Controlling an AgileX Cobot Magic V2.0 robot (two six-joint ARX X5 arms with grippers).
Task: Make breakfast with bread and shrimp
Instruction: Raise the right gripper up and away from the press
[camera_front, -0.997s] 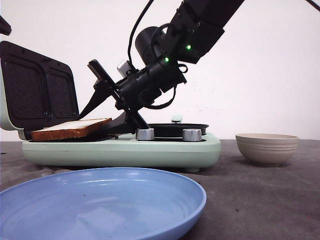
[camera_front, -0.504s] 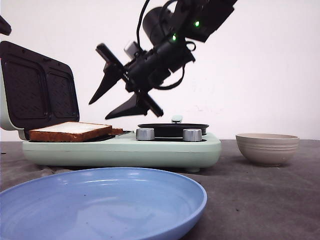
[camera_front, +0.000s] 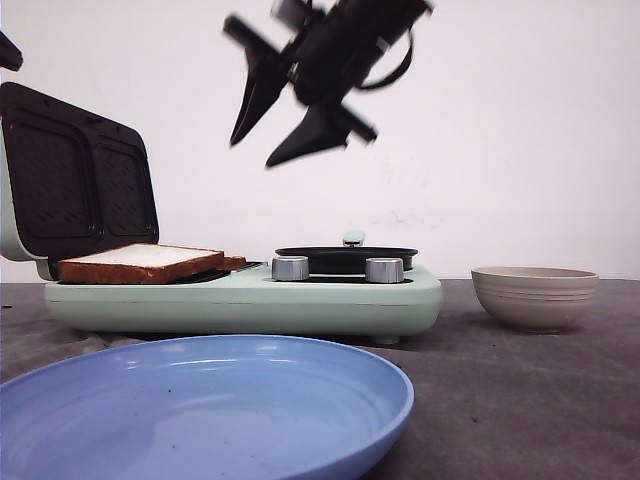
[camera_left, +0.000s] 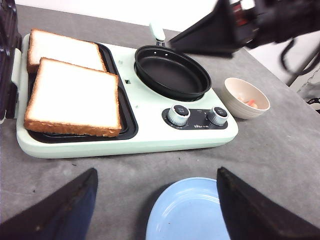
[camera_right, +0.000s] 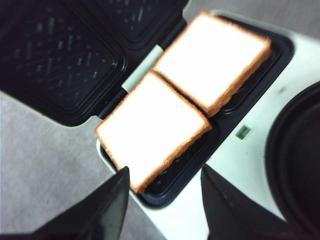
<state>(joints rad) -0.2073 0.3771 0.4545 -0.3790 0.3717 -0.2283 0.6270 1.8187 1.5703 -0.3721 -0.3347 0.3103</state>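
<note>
Two slices of bread lie flat side by side in the black tray of the sandwich maker, the near slice (camera_left: 75, 95) and the far slice (camera_left: 62, 47); the right wrist view shows both (camera_right: 152, 127) (camera_right: 215, 57). In the front view only the near slice (camera_front: 140, 262) shows clearly. My right gripper (camera_front: 252, 154) hangs open and empty high above the maker, blurred; its fingers frame the tray's corner (camera_right: 165, 169). My left gripper (camera_left: 156, 172) is open over the table near the blue plate. The shrimp (camera_left: 251, 104) shows as small pink pieces inside the beige bowl (camera_left: 235, 90).
The mint-green sandwich maker (camera_front: 250, 300) has its dark lid (camera_front: 75, 170) standing open at the left, a black round pan (camera_left: 172, 72) on its right half and two silver knobs (camera_front: 290, 268). A blue plate (camera_front: 200, 400) lies in front. The bowl (camera_front: 535, 297) stands right of the maker.
My right gripper has let go of the near slice and risen well above the maker, staying open. The slice, tilted a second ago, now lies flat in the tray.
</note>
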